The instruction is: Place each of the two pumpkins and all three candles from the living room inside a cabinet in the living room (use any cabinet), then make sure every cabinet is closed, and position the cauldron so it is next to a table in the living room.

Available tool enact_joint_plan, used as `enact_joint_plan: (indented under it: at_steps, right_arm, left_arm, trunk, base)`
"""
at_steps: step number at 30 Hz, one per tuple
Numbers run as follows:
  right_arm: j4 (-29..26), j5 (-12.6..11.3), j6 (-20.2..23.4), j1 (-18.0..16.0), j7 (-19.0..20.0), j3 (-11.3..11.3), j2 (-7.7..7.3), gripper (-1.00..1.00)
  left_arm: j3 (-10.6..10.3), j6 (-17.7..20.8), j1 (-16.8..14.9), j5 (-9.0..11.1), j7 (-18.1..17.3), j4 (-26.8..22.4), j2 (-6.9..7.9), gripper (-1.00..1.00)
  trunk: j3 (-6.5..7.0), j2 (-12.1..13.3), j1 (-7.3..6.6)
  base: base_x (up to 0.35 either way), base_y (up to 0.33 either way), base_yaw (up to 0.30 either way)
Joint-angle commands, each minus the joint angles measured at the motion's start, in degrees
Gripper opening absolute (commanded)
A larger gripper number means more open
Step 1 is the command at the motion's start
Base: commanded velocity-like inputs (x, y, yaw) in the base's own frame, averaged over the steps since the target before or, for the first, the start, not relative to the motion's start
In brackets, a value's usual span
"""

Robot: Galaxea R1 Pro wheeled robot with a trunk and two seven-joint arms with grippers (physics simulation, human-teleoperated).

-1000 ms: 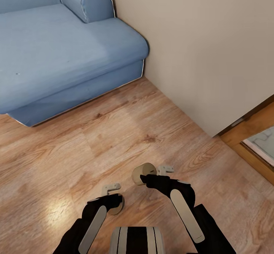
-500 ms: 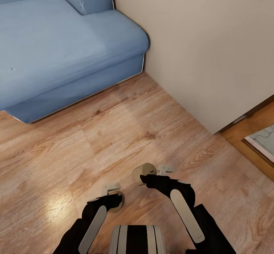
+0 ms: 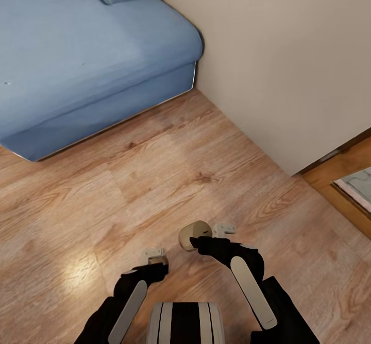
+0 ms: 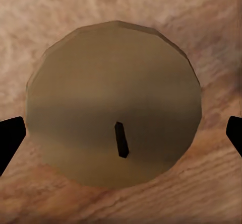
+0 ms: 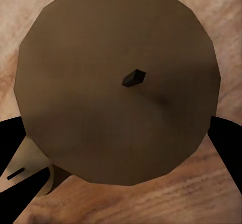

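Note:
In the head view my right gripper point(image 3: 198, 241) is shut on a beige candle point(image 3: 194, 230), held just above the wood floor. My left gripper point(image 3: 153, 262) hangs lower and closer to my trunk. The left wrist view looks down on a round tan candle point(image 4: 116, 83) with a dark wick, with the black fingertips point(image 4: 10, 138) at its two sides. In the right wrist view another tan candle point(image 5: 116, 43) with a wick sits between that gripper's fingers point(image 5: 227, 143). The pumpkins, cabinet, cauldron and table are out of view.
A blue sofa point(image 3: 77, 50) fills the upper left, its corner against a beige wall point(image 3: 288, 50). A doorway with a wooden threshold point(image 3: 340, 179) opens at the right. Wood floor point(image 3: 154, 179) lies ahead of me.
The whole view has shifted, with the sofa sliding up and left as the camera moves. The left candle's edge, seen earlier below the left gripper's fingers, now shows just above them.

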Motion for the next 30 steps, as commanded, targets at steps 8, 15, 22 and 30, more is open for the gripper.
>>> enact_joint_plan:
  at_steps: [8,15,22,30]
  right_arm:
    - [-0.07,-0.63,0.10,-0.04,-0.61,0.04,0.00,-1.00]
    - [-0.07,-0.67,0.10,-0.04,-0.62,0.04,0.00,-1.00]
    - [-0.07,-0.63,0.10,-0.04,-0.61,0.04,0.00,-1.00]
    - [-0.07,-0.63,0.10,-0.04,-0.60,0.04,0.00,-1.00]
  left_arm:
    - [-0.81,-1.74,-0.03,0.52,0.58,0.80,0.07,1.00]
    - [-0.86,-1.80,-0.03,0.46,0.58,0.88,0.08,1.00]
    - [-0.86,-1.80,-0.03,0.33,0.58,0.89,0.09,1.00]
    - [-0.78,-1.80,-0.03,0.25,0.58,0.88,0.09,1.00]
  trunk:
    - [-0.04,-0.02,-0.01]
    - [-0.70,-0.06,0.06]
    - [-0.70,-0.06,0.06]
    - [-0.70,-0.06,0.06]
  base:
    - [0.000,0.000,0.000]
    - [0.000,0.000,0.000]
    - [0.000,0.000,0.000]
    - [0.000,0.000,0.000]
